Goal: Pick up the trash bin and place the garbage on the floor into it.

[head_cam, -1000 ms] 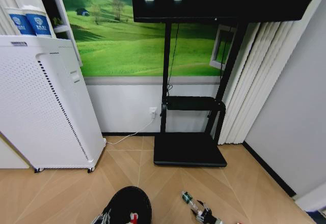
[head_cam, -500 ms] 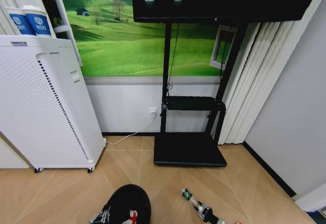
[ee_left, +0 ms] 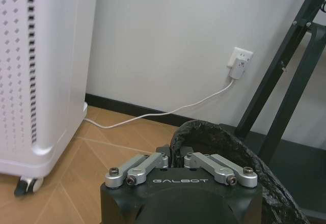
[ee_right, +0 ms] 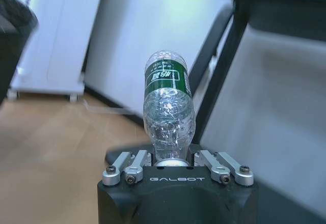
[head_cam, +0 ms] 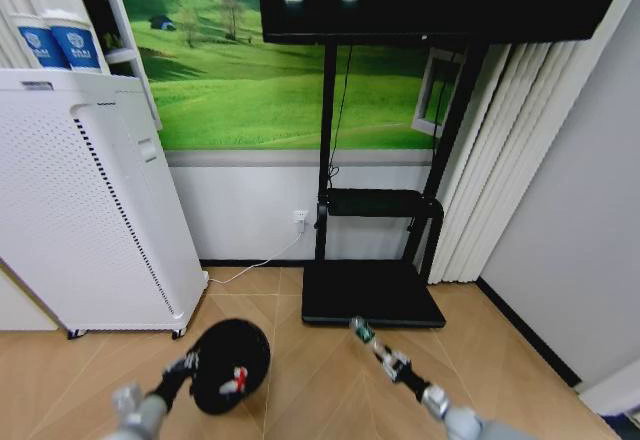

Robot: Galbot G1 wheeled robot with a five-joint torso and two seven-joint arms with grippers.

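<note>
Wood-patterned flooring runs to a white wall under a green meadow mural, with a tall white perforated appliance (head_cam: pixel 90 200) at the left and two blue-and-white paper cups (head_cam: pixel 60 45) on top of it. Just right of the appliance, the left gripper (head_cam: pixel 190 365) holds the trash bin (head_cam: pixel 232 365) off the floor, its fingers closed narrow on the bin's rim, as the left wrist view confirms, with a wall socket and white cable behind. A red-and-white scrap (head_cam: pixel 237 378) lies inside the tilted bin. Farther right, in front of the black TV stand (head_cam: pixel 372 295), the right gripper (head_cam: pixel 390 362) has its fingers clamped on the cap end of a green-labelled plastic bottle (head_cam: pixel 362 332), which points up and away from it, apart from the bin. Judging from this, the bin is lifted and at least one piece is in; the bottle is picked up but not yet dropped in, and any third piece cannot be made out.
</note>
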